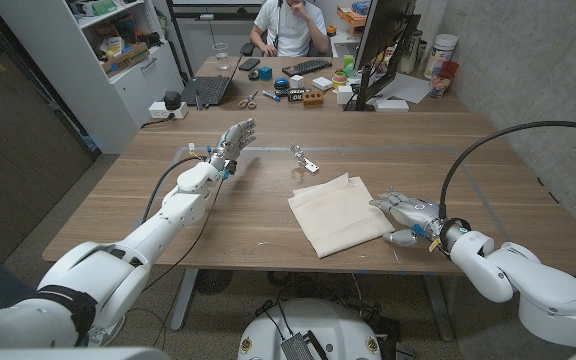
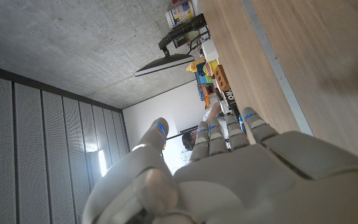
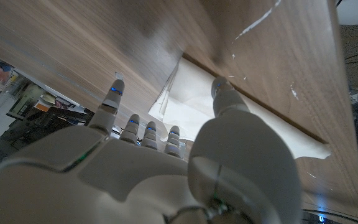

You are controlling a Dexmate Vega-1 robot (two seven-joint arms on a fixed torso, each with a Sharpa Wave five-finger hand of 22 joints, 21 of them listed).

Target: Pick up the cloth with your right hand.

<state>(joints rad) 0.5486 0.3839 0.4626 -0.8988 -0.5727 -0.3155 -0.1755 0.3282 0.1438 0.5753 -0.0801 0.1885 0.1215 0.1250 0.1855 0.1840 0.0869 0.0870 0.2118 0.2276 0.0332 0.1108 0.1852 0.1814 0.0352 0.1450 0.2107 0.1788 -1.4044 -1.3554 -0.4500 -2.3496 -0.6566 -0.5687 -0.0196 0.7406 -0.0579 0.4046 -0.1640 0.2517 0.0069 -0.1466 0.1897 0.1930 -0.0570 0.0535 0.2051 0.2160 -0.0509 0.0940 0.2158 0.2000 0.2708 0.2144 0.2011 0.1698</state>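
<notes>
A cream folded cloth (image 1: 338,212) lies on the wooden table (image 1: 118,210), a little right of the middle. My right hand (image 1: 405,215) is at the cloth's right edge, fingers spread and reaching onto it, thumb nearer the front edge; nothing is gripped. In the right wrist view the fingers (image 3: 114,99) and thumb stretch over the cloth (image 3: 191,93), which lies on the table. My left hand (image 1: 234,140) hovers over the table's far left part, fingers apart and empty. The left wrist view shows that hand (image 2: 229,168) from behind with straight fingers.
A small metal clip (image 1: 306,160) lies just beyond the cloth. Behind my table stands a desk with a laptop (image 1: 208,90), a monitor (image 1: 383,40) and small items, where a person (image 1: 290,25) sits. A white cabinet (image 1: 118,70) stands at the far left.
</notes>
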